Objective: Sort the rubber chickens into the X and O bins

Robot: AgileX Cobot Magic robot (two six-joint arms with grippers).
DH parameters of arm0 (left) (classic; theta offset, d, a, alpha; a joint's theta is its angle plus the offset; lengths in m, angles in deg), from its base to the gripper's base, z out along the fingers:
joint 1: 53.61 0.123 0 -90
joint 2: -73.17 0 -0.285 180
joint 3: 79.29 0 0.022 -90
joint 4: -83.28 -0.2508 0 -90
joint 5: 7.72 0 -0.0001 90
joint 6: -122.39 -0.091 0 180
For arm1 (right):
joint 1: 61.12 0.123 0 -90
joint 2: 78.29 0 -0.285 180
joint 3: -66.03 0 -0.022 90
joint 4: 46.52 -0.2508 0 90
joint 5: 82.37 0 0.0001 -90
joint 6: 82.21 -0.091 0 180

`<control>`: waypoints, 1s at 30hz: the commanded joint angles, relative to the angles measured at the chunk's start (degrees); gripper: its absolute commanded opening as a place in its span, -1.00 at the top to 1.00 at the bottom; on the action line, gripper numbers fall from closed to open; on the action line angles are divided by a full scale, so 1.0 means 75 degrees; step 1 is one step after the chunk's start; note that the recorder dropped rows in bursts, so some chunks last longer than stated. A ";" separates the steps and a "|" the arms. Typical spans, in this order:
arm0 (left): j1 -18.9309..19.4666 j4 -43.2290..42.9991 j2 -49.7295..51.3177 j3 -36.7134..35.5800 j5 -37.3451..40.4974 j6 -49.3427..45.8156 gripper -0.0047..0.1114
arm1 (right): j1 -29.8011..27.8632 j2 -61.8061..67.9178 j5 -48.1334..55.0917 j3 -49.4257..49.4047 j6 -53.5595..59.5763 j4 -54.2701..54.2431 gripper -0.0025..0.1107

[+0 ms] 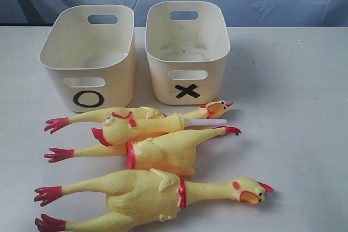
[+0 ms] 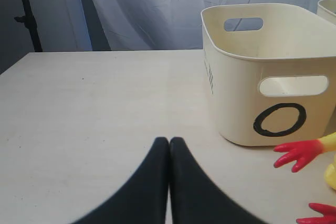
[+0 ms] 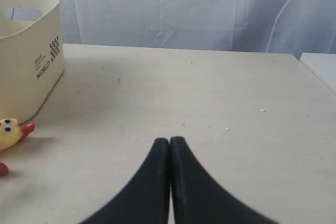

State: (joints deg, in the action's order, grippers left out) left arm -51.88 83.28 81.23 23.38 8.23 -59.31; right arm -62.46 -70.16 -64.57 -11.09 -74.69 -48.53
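Rubber chickens [image 1: 157,153]: two whole ones, a headless body and a separate head and neck lie on the counter [image 1: 293,134] just in front of the bins, none sorted yet. Three are piled, overlapping and touching, heads pointing both ways. The biggest chicken [image 1: 141,194] lies alone nearest the camera, head to the right in the exterior view. O bin [image 1: 60,88] is on the left, X bin [image 1: 215,82] on the right, both upright with no chicken inside.

Handling, my read: hollow soft rubber, light, squashy, grippy rather than slick, not fragile. The long bodies will droop off either side of a pinch. I'd take each one across the neck or the slim part of the torso near its middle, not by a foot or beak. In the pile, lifting a lower one will likely drag its neighbours, so top one first.

Left tool [image 2: 169,141]: fingers pressed together, no gap, holding nothing, over bare counter near the O bin. Right tool [image 3: 169,141]: same, fully closed and empty, over bare counter apart from the X bin. Both need opening wide before any approach. Neither shows in the exterior view.
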 commanded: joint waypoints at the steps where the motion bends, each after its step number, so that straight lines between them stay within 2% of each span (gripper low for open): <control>1: -0.0035 0.0050 -0.0036 0.0015 -0.0072 0.0022 0.92 | -0.0030 -0.0047 -0.0055 -0.0012 -0.0003 -0.0001 0.96; 13: -0.0035 0.0050 -0.0036 0.0015 -0.0072 0.0022 0.92 | -0.0030 -0.0047 -0.0055 -0.0012 -0.0003 -0.0001 0.96; 17: -0.0035 0.0050 -0.0036 0.0015 -0.0072 0.0022 0.92 | -0.0030 -0.0047 -0.0576 -0.0012 0.0202 0.1315 0.96; 20: -0.0035 0.0050 -0.0036 0.0015 -0.0072 0.0022 0.92 | -0.0030 -0.0047 -0.1857 -0.0012 0.0202 0.1582 0.96; 26: -0.0035 0.0050 -0.0036 0.0015 -0.0072 0.0022 0.92 | -0.0030 -0.0047 -0.7055 -0.0012 0.0202 0.1548 0.96; 27: -0.0035 0.0050 -0.0036 0.0015 -0.0072 0.0022 0.92 | -0.0030 -0.0047 -0.8090 -0.0012 0.0202 0.1129 0.96; 30: -0.0035 0.0050 -0.0036 0.0015 -0.0072 0.0022 0.92 | -0.0030 -0.0047 -0.9561 0.0313 0.0189 0.0661 0.96</control>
State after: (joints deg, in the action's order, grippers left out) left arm -51.88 83.28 81.23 23.38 8.23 -59.31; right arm -62.46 -70.36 -123.92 -10.55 -73.48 -40.23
